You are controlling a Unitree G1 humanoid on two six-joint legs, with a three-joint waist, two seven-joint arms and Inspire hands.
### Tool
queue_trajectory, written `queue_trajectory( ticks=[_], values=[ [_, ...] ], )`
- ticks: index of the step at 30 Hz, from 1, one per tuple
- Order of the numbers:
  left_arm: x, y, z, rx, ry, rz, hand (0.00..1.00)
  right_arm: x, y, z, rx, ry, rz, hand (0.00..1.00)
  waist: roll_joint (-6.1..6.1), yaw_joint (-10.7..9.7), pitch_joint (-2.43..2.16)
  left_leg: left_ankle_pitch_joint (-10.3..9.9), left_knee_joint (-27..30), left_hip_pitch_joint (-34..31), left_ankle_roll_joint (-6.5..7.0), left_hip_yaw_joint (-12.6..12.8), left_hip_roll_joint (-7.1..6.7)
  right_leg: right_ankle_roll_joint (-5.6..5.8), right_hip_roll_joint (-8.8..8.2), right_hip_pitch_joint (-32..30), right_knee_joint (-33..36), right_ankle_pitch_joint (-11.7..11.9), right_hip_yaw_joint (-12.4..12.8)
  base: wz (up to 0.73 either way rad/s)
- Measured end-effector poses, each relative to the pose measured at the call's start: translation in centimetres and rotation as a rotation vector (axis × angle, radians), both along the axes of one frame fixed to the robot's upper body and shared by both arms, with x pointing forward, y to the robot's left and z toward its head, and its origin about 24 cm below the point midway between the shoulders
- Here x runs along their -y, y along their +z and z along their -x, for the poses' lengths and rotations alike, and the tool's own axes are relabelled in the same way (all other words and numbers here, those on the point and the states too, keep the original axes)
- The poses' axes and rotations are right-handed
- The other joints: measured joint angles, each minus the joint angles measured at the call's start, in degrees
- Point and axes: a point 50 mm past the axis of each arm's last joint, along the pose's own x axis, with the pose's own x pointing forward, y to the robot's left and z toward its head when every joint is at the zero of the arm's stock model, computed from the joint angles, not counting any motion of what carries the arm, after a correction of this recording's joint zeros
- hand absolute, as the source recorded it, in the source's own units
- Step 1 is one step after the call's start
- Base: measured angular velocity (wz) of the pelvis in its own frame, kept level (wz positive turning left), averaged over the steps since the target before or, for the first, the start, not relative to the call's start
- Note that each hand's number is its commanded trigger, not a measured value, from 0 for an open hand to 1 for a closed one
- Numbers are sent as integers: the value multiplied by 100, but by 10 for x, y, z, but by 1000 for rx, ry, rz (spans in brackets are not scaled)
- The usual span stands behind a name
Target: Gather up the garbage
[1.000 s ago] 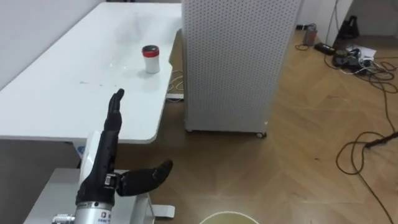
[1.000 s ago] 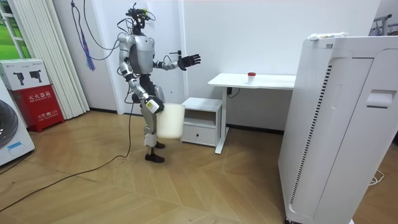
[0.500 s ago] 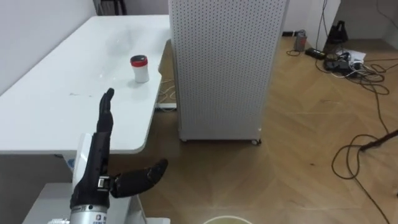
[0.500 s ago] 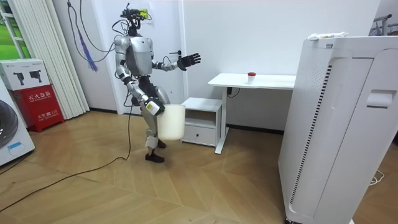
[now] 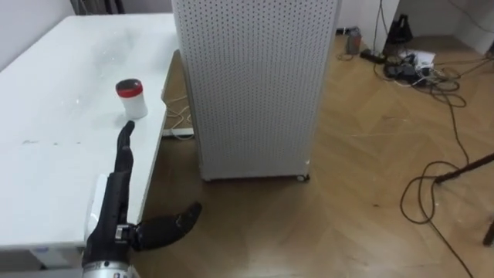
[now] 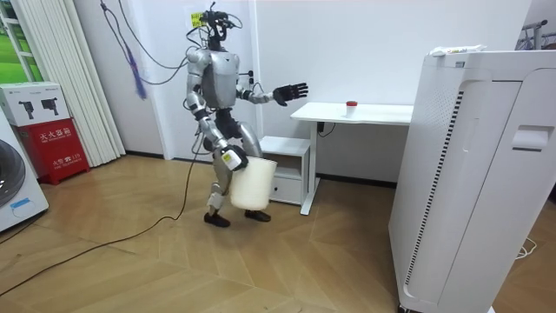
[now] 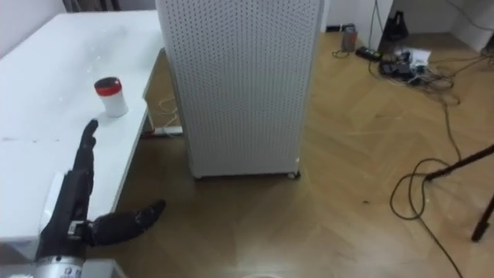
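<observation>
- White on white across the table (image 5: pixel 46 116), so easy to pick out the red-capped jar (image 5: pixel 132 99): stands upright near the table's right edge, untouched, probably the garbage to collect
- Holds the left hand (image 5: pixel 114 205) out flat, fingers straight and thumb spread wide, gripping nothing; points toward the jar but well short of it, likely readied for a reach
- Carries a pale bucket (image 6: pixel 252 184) low at the right hand (image 6: pixel 228 158), presumably to receive the jar; cannot tell how those fingers sit on it
- Stands by the low drawer unit (image 6: pixel 282 169), short of the table, so needs to close in first
- Must mind the perforated cabinet (image 5: pixel 255 85) just beside the table's edge when reaching
</observation>
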Motion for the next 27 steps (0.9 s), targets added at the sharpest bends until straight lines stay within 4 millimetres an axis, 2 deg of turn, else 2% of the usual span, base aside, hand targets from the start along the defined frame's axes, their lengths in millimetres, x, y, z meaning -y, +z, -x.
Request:
queue_trajectory(
  ticks=[1, 2, 3, 4, 5, 6, 7, 8, 9, 10, 12, 13, 14, 15, 16, 17, 18, 19, 20, 21, 22, 24, 25, 26, 27],
  values=[
    [1, 0, -1, 3, -1, 7, 0, 1, 1, 0, 1, 4, 3, 100, 50, -11, -25, 26, -206, 29, 14, 2, -7, 82, 1, 49, 60, -49, -78, 0],
    [2, 3, -3, 11, -8, 3, 0, -1, 0, -1, -2, 1, -3, 100, 12, 1, -3, -124, -210, 93, 107, 48, -66, 325, -133, 40, 451, -228, -313, 22],
    [2, 4, -5, 18, -11, 3, 0, -4, 0, -2, 1, 9, -7, 100, -35, 7, 10, -315, -145, 198, 174, 87, -194, 416, -332, -157, 1169, -250, -630, 24],
    [2, 5, -5, 20, -11, 4, 0, -4, 0, -3, 6, 9, -6, 100, -54, 13, 5, -399, -122, 238, 216, 124, -260, 489, -454, -309, 1582, -207, -769, 31],
    [3, 6, -6, 24, -15, 8, 0, -3, 3, -7, 20, 8, 3, 100, -49, 7, 3, -577, -16, 315, 291, 161, -375, 701, -668, -586, 2363, 2, -951, 41],
    [5, 5, -6, 23, -23, 6, 0, -4, 4, -8, 30, 5, 6, 100, -48, -3, 4, -738, 36, 446, 352, 149, -476, 757, -825, -798, 3016, 410, -1067, 46],
    [6, 5, -6, 21, -27, 3, 0, -4, 4, -9, 32, 2, 8, 100, -41, -6, 15, -805, 21, 563, 372, 132, -506, 785, -877, -918, 3278, 685, -1119, 39],
    [9, 3, -6, 16, -35, 6, 0, -5, 4, -10, 36, -1, 10, 100, 15, 35, 37, -920, -49, 752, 378, 16, -535, 804, -946, -1144, 3768, 1116, -1140, 30],
    [10, 4, -6, 20, -30, 12, 0, -5, 6, -15, 51, -2, 10, 100, 89, 29, 79, -974, -162, 928, 377, -111, -550, 727, -999, -1433, 4114, 1019, -1179, 29],
    [11, 4, -6, 23, -26, 15, 0, -5, 7, -16, 57, -4, 8, 100, 133, 16, 84, -979, -237, 1012, 370, -196, -551, 680, -1014, -1603, 4209, 933, -1193, 43],
    [12, 6, -8, 36, -29, 11, 0, -6, 6, -14, 59, 1, 4, 100, 235, -45, 79, -985, -515, 1314, 334, -574, -533, 628, -1045, -2247, 3914, 566, -1151, 66],
    [12, 7, -9, 38, -29, 12, 0, -7, 6, -14, 56, 3, 4, 100, 239, -75, 79, -987, -584, 1386, 316, -681, -527, 627, -1041, -2359, 3644, 501, -1120, 78],
    [12, 7, -9, 42, -27, 12, 0, -7, 5, -12, 55, 4, 5, 100, 239, -170, 82, -998, -691, 1533, 262, -865, -507, 627, -1034, -2437, 2868, 461, -1018, 84],
    [13, 7, -9, 43, -26, 13, 0, -6, 4, -10, 53, 1, 8, 100, 235, -256, 79, -1031, -726, 1641, 201, -1072, -490, 649, -1039, -2402, 1838, 498, -983, 86],
    [13, 7, -9, 44, -23, 13, 0, -6, 3, -9, 51, 0, 8, 100, 219, -292, 71, -1051, -725, 1683, 166, -1157, -485, 661, -1044, -2363, 1288, 604, -943, 93],
    [13, 5, -8, 40, -13, 21, 0, -5, 1, -6, 40, -6, 10, 100, 237, -333, 48, -1119, -710, 1741, 60, -1277, -409, 664, -1013, -2287, 859, 1017, -888, 74],
    [13, 6, -8, 43, -13, 20, 0, -6, 0, -4, 31, -6, 11, 100, 243, -328, 25, -1104, -737, 1786, 9, -1278, -289, 599, -885, -2086, 618, 1031, -977, 59],
    [13, 7, -8, 47, -9, 18, 0, -7, 0, -3, 29, -2, 11, 100, 247, -296, 23, -1092, -786, 1828, -26, -1256, -215, 555, -821, -1982, 508, 1058, -1036, 28],
    [10, 7, -8, 51, 3, 13, 0, -8, -1, -3, 24, 11, 10, 100, 237, -264, 28, -1063, -885, 1932, -115, -1225, -63, 483, -687, -1727, 233, 1129, -1043, 25],
    [8, 8, -8, 56, 12, 9, 0, -9, -1, -3, 21, 26, 4, 100, 208, -272, 24, -1044, -881, 1971, -232, -1132, 43, 465, -571, -1477, -61, 1164, -922, 25],
    [8, 10, -7, 61, 15, 8, 0, -9, -1, -3, 21, 29, 2, 100, 182, -265, 17, -1036, -894, 1992, -271, -1093, 60, 465, -534, -1410, -141, 1167, -811, 32],
    [12, 25, -7, 132, -1, -13, 0, -8, 0, -6, 30, 28, -8, 100, 102, -273, 55, -998, -1226, 1889, -383, -1082, 137, 473, -439, -1309, -316, 1167, -229, 44],
    [14, 29, -8, 151, -7, -28, 0, -7, 0, -6, 31, 22, -7, 100, 91, -268, 62, -925, -1416, 1858, -380, -1084, 145, 482, -433, -1313, -323, 1162, -163, 46],
    [15, 32, -7, 175, -4, -60, 0, -3, 0, -4, 27, 8, 2, 100, 56, -224, 47, -768, -1531, 1940, -257, -912, 150, 548, -442, -1327, -343, 1184, -150, 8],
    [15, 32, -6, 184, 10, -74, 0, -3, 0, -4, 26, 11, 2, 100, 48, -68, 45, -749, -1574, 2057, -251, -827, 156, 594, -416, -1248, -480, 1209, -271, -15]
  ],
)
